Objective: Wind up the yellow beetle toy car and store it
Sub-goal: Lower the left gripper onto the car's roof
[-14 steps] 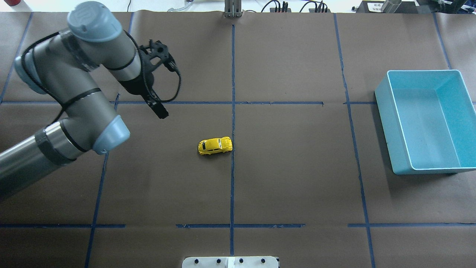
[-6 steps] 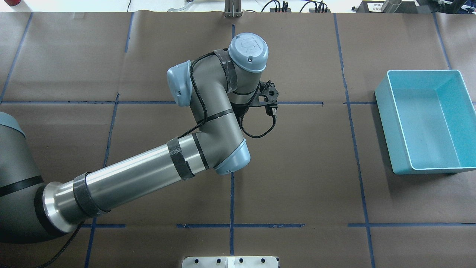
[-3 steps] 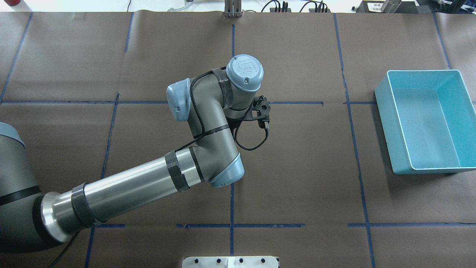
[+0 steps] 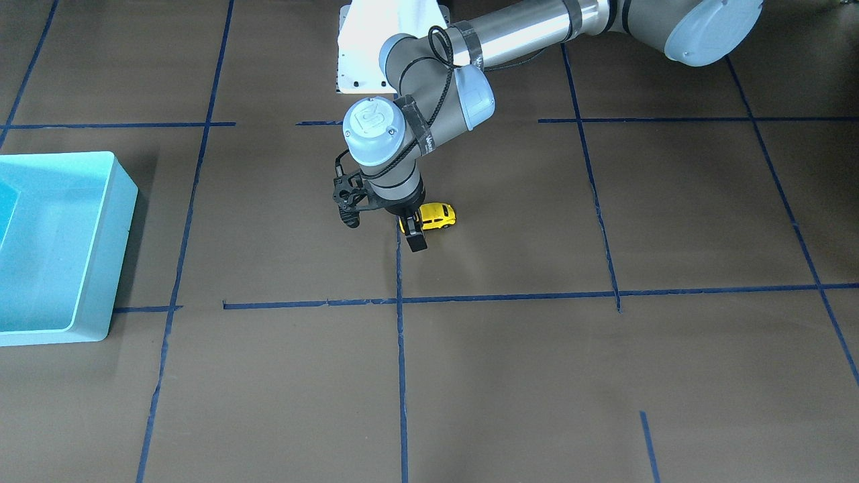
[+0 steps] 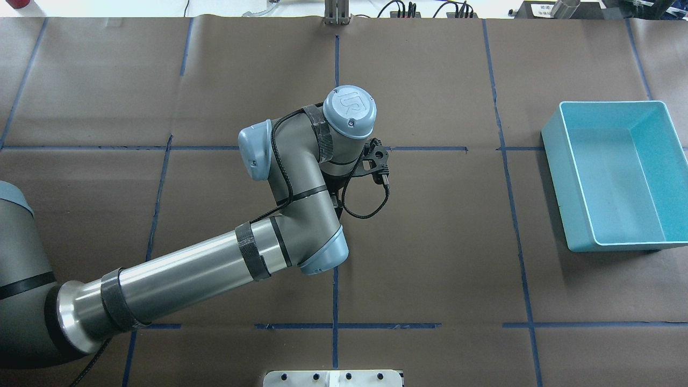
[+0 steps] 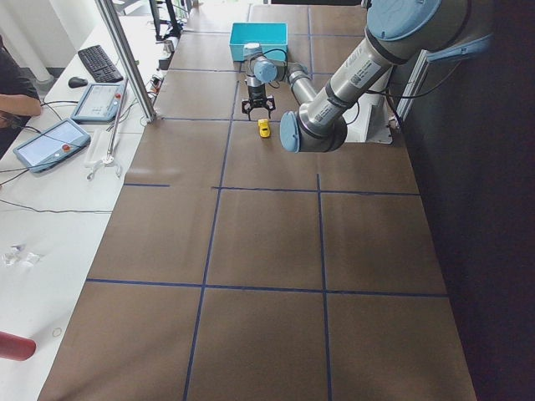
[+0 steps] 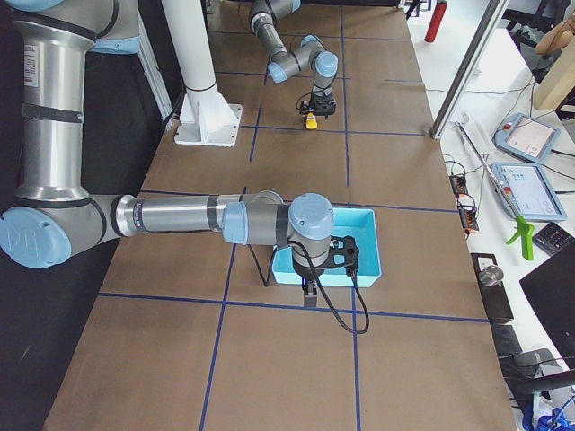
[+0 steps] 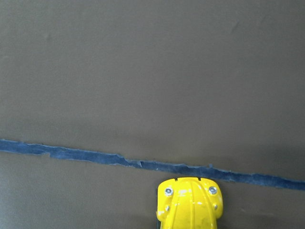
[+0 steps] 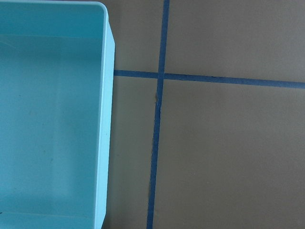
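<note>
1. Exterior front-facing view: yellow beetle toy car (image 4: 435,215) sat on the table (image 4: 537,376) by a blue tape line, well apart from the light-blue bin (image 4: 119,255).
2. Left gripper (image 4: 411,227) hung over the car's end, jaws apart, 1 finger on its operator side.
3. Right gripper (image 7: 308,289) hovered at the bin; jaw state unreadable.

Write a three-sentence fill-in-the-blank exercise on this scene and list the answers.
The yellow beetle toy car sits with one end at a ___ tape line. The light-blue bin holds ___. The fingers at the car belong to the robot's ___ arm.
Missing words: blue; nothing; left.
</note>
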